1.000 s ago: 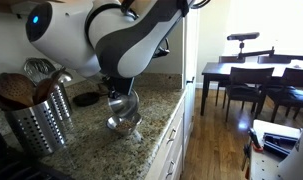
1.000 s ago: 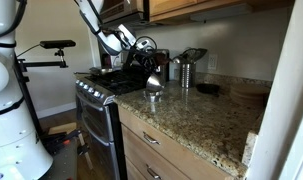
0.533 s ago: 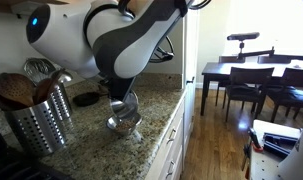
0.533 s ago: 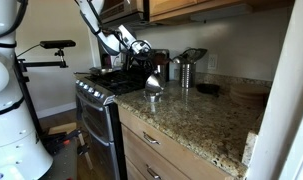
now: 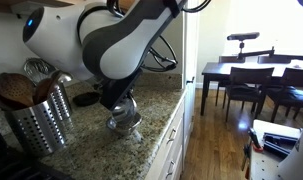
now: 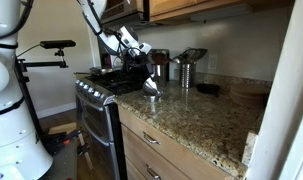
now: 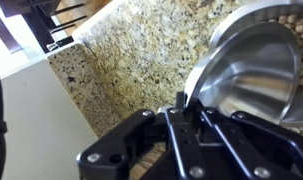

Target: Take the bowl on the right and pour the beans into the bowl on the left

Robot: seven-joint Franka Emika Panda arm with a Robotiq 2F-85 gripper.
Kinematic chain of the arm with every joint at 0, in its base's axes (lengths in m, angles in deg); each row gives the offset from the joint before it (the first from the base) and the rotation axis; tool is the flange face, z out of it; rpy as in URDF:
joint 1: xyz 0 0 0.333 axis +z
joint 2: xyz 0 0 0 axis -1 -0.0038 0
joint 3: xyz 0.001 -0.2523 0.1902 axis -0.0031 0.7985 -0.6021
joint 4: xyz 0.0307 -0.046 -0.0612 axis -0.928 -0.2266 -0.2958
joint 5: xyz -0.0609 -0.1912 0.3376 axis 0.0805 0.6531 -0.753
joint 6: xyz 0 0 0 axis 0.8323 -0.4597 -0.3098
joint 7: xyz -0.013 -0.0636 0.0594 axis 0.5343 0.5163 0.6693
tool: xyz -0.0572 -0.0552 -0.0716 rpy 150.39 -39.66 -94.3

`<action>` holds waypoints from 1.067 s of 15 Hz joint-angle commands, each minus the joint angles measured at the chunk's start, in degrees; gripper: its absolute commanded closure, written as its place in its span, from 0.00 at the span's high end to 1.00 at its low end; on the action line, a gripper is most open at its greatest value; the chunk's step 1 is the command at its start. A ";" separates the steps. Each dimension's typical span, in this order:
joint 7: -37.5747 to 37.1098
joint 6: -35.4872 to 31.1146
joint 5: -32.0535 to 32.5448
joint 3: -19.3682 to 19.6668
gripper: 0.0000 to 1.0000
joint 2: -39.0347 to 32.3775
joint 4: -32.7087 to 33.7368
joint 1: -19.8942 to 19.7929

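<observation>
My gripper (image 7: 181,105) is shut on the rim of a shiny steel bowl (image 7: 253,72) and holds it tilted. The inside of this bowl looks bare in the wrist view. Pale beans (image 7: 292,19) show beyond its rim at the top right, in a second steel bowl. In both exterior views the held bowl (image 5: 125,105) (image 6: 150,86) hangs tipped just above the second bowl (image 5: 126,126) (image 6: 154,96), which stands on the granite counter (image 5: 151,125). The held bowl hides part of the gripper (image 5: 115,97) there.
A perforated steel utensil holder (image 5: 37,118) with wooden spoons stands on the counter beside the arm. A stove (image 6: 99,88) adjoins the counter, with steel canisters (image 6: 186,72) behind the bowls. The counter's front edge (image 5: 171,125) is close to the bowls.
The wrist has turned and the arm has swung slightly, tipping the held bowl further over the bowl on the counter. The grip on the rim is unchanged.
</observation>
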 commanded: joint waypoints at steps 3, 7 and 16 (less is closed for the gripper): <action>-0.85 4.75 -2.36 3.39 0.08 5.89 -1.58 -2.42; 3.65 5.68 -2.46 7.32 0.08 11.12 -2.04 -7.27; 29.22 -7.26 -10.62 14.65 0.09 20.29 -2.78 -18.27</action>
